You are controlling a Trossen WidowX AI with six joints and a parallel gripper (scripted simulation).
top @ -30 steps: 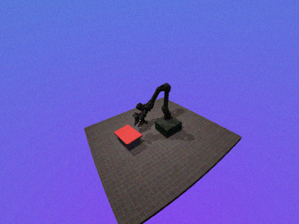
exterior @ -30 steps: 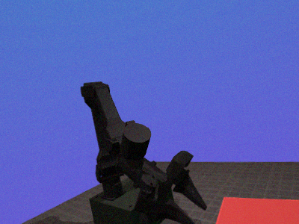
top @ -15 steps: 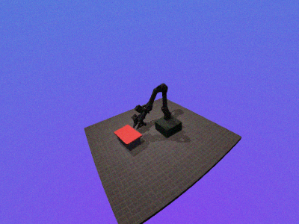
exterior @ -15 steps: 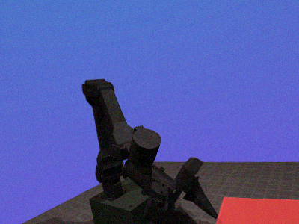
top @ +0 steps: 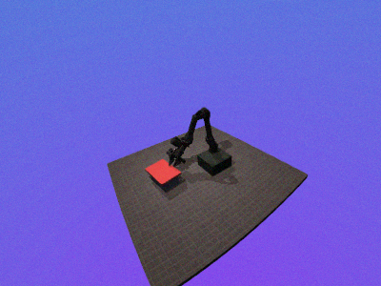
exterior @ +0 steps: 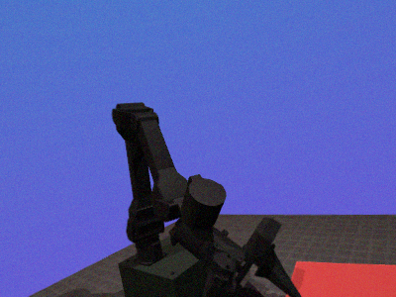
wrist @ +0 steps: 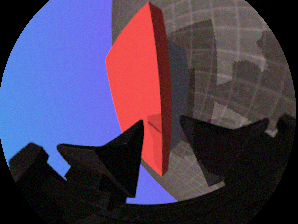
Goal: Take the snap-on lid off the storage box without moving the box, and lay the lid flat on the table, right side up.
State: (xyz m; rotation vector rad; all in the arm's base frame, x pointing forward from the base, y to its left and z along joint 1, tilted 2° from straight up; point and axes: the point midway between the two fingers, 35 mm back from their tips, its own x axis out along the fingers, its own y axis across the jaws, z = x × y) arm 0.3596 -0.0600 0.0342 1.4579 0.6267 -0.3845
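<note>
Where exterior crops lid (top: 163, 172) (exterior: 346, 281) (wrist: 137, 70), top doesn't.

A red lid (top: 163, 172) (exterior: 346, 280) (wrist: 137, 70) stands directly ahead of the end effector (top: 176, 164) (wrist: 161, 120), its near edge reaching between the parted fingertips in the wrist view and blocking a straight pass forward. Beneath it, a dark storage box (wrist: 179, 90) bars the way under the lid's middle. Behind the end effector, a block-shaped base (top: 227, 164) (exterior: 130, 278) limits retreat at tabletop (top: 214, 210) (exterior: 337, 238) (wrist: 240, 55) level. Open air lies above the lid; whether fingertips touch it cannot be told.
</note>
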